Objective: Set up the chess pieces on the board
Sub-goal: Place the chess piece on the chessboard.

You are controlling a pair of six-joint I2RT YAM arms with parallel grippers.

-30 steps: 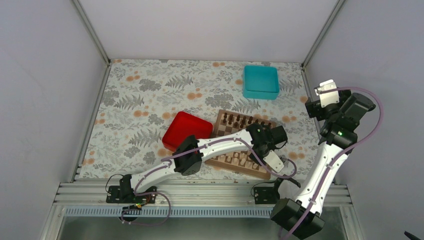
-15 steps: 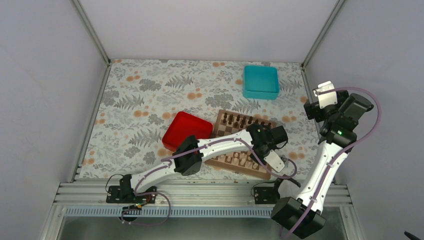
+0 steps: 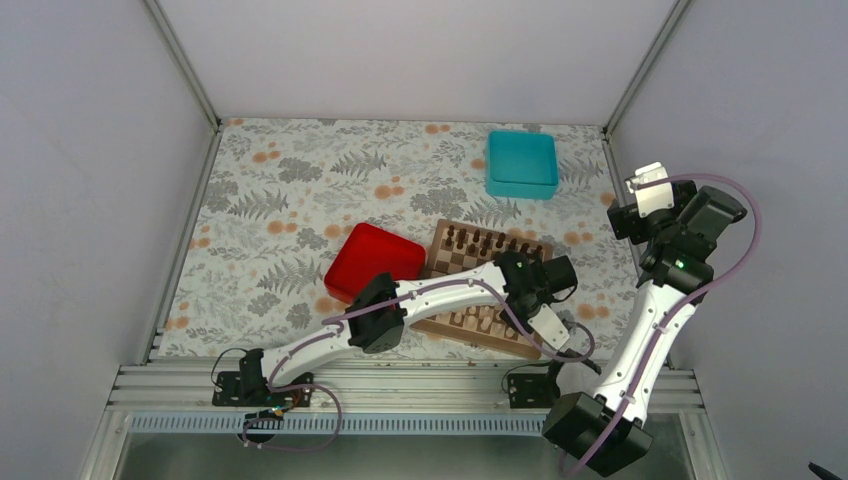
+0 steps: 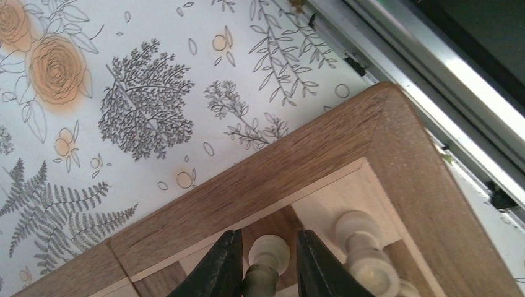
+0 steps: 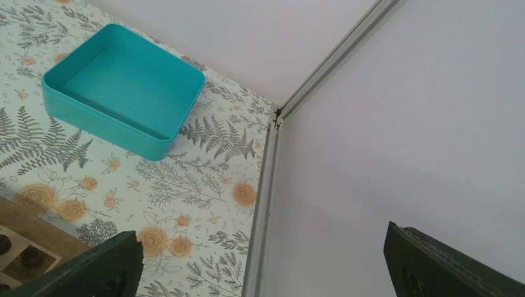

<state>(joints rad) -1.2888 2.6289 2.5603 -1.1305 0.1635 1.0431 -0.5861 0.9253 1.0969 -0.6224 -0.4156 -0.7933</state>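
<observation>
My left jaws straddle a pale pawn point(image 4: 269, 252) at the 5 o'clock corner of the board point(image 4: 260, 179).
Whether they pinch it I cannot tell; another pale piece point(image 4: 365, 247) stands just beside it at 3 o'clock. Farther off, my right jaws hang wide apart, holding nothing, above the table point(image 5: 204, 167), the teal box point(image 5: 124, 80) at 10 o'clock.

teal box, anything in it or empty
Empty: the right wrist view looks straight into the teal box and shows only its bare floor and walls.

Top camera looks down from behind; both wrist cameras catch the board point(image 3: 480, 262)
</observation>
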